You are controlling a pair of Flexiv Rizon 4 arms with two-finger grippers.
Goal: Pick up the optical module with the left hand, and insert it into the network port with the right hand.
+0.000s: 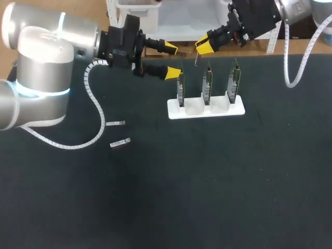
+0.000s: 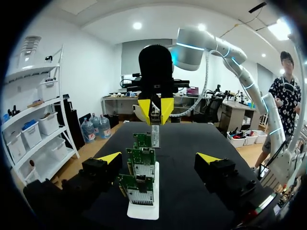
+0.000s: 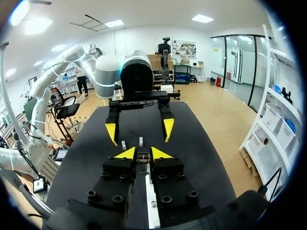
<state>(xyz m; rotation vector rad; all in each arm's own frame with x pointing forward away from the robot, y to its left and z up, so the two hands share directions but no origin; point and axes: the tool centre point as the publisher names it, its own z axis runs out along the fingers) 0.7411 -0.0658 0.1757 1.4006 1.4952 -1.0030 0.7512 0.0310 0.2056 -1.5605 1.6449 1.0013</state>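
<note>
- Yellow-tipped right gripper (image 1: 203, 48) pinches a slim silver optical module (image 2: 155, 135) between its fingers, with three green network cards (image 1: 207, 83) on a white stand (image 1: 218, 110) below.
- Left gripper (image 1: 172, 61) gapes wide and empty beside the cards.

Nothing readable here, honestly. Any print on the green circuit boards (image 2: 142, 167) in the white plastic stand (image 1: 218, 110) is too small to make out. Same goes for the small silver modules (image 1: 120, 143) on the black table (image 1: 207, 181).

Bright, even overhead light casts soft shadows on the dark table (image 1: 218, 197) and glares on the left arm (image 1: 36, 26).
</note>
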